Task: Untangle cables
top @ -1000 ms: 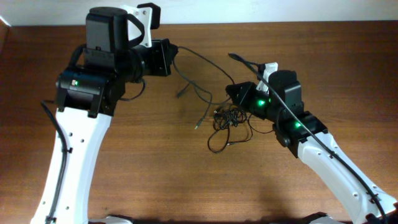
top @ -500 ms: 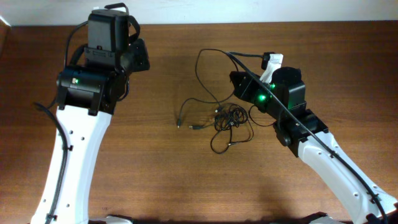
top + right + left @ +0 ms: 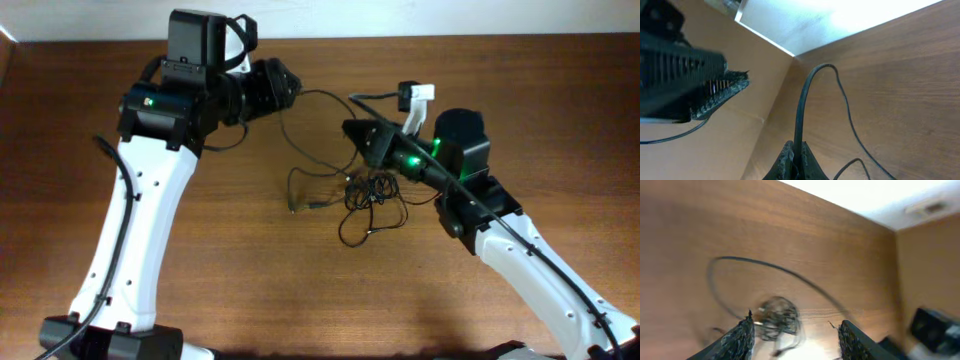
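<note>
- Now, from overhead, the cables (image 3: 370, 188) lie mid-counter (image 3: 250, 300), between the left arm (image 3: 150, 200) and the right arm (image 3: 520, 250).
- We note a small tight knot (image 3: 366, 192) on the wood, just beside the tip of the right arm. Slack cord trails from it toward the near edge.
- Two loose plug ends (image 3: 316, 204) rest just left of the knot, apart from both arms.
- One long cable (image 3: 318, 92) arcs across the gap between the two arm tips.
- Right jaws: closed narrow, pinching the long cable (image 3: 799, 115). In the right wrist view it rises from the pads, bends over and runs thin down to the wood.
- Left jaws: spread wide, with nothing between them. The left fingers (image 3: 740, 340) frame the knot (image 3: 777, 320), which lies well below them on the counter.
- The left wrist view is blurred. We can make out the long cable (image 3: 765, 265) as a curved dark line, but cannot tell its plugs.
</note>
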You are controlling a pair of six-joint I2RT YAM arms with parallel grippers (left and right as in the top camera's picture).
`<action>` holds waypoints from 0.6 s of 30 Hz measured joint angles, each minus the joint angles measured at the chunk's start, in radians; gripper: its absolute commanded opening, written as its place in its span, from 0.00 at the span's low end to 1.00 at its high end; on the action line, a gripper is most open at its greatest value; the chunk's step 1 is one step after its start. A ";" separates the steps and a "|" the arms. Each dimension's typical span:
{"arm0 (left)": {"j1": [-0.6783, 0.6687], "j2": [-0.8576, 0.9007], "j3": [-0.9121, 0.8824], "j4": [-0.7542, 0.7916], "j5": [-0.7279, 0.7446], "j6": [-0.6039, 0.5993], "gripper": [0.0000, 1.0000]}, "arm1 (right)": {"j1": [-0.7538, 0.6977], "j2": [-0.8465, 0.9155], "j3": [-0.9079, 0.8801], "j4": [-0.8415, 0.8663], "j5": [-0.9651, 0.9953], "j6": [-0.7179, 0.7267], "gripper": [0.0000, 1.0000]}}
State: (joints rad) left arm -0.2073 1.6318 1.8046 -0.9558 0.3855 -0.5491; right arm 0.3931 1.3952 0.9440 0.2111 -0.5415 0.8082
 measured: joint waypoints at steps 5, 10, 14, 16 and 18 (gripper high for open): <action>-0.010 0.000 0.000 -0.038 0.040 -0.349 0.77 | 0.047 0.000 0.000 0.047 0.018 -0.005 0.04; -0.060 0.000 0.000 -0.054 0.053 -0.545 0.77 | 0.119 0.000 0.000 0.074 0.101 -0.026 0.04; -0.062 0.011 0.000 -0.052 0.036 -0.659 0.71 | 0.134 0.000 0.000 0.134 0.117 -0.030 0.04; -0.061 0.039 0.000 -0.051 0.028 -0.687 0.62 | 0.134 0.000 0.000 0.138 0.122 -0.031 0.04; -0.056 0.066 0.000 -0.050 0.026 -0.703 0.57 | 0.134 0.000 0.000 0.137 0.123 -0.030 0.04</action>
State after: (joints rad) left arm -0.2638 1.6974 1.8046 -1.0058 0.4110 -1.2522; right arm 0.5274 1.3952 0.9440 0.3485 -0.4187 0.7784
